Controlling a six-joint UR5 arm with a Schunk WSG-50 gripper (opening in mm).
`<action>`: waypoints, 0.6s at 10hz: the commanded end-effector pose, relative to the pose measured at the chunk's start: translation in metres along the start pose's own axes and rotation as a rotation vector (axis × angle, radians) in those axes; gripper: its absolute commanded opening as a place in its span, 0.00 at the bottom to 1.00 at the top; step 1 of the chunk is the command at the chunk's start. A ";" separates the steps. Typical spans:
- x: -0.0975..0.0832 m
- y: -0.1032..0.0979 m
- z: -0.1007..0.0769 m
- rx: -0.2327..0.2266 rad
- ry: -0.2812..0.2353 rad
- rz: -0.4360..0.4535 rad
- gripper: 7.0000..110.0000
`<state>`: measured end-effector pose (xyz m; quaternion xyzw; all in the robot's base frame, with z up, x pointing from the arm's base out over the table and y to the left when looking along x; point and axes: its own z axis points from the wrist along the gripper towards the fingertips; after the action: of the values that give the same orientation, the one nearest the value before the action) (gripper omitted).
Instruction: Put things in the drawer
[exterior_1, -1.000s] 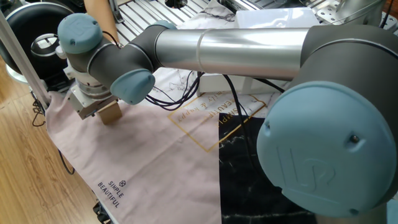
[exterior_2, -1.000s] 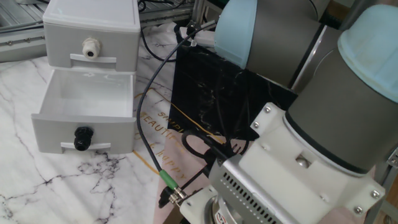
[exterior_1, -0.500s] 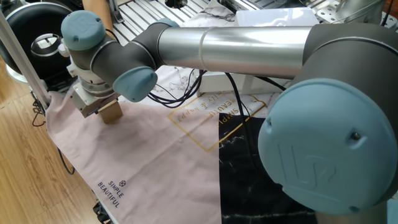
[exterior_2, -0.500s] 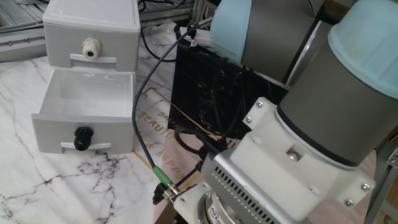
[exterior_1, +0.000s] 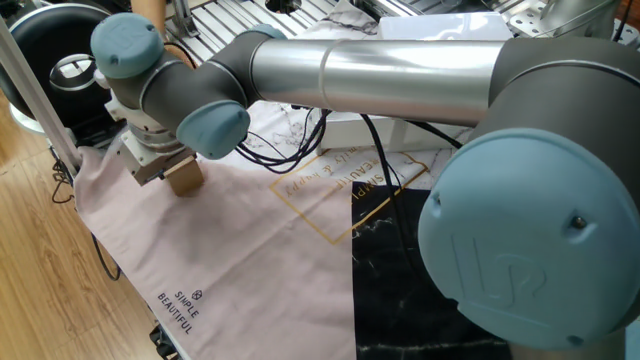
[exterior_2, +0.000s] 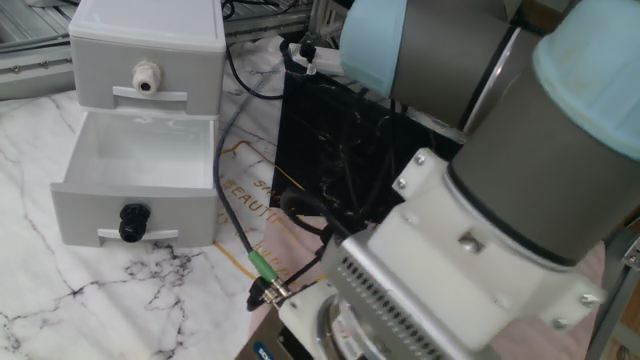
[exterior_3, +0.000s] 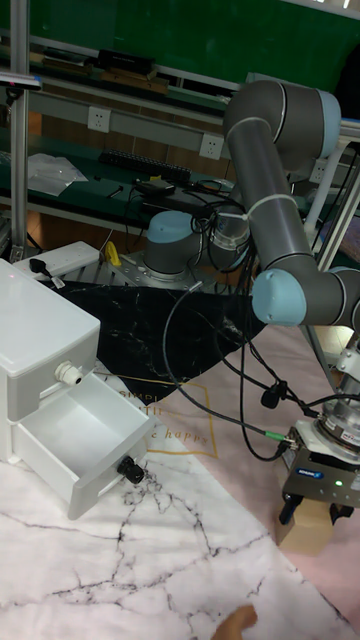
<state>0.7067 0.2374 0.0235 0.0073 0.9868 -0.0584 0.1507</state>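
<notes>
The gripper (exterior_3: 318, 512) is clamped on the plain, roughly cubic wooden block (exterior_1: 184, 177), right over a soft pink cloth (exterior_1: 240, 260). The open white drawer (exterior_3: 80, 425) with its dark round knob (exterior_3: 127, 468) sits well off to the side across the marble-look bench (exterior_3: 150, 560), with loose black cables (exterior_3: 215, 385) looping in between.

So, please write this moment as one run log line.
pincer: shut on light-brown wooden block | white drawer: open, empty | pink cloth underneath
</notes>
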 end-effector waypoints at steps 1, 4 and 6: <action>-0.008 0.001 -0.009 -0.035 -0.010 0.032 0.00; -0.017 -0.027 -0.048 -0.096 0.005 0.010 0.00; -0.016 -0.046 -0.071 -0.148 0.013 -0.001 0.00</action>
<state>0.7068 0.2167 0.0700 0.0017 0.9887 -0.0180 0.1486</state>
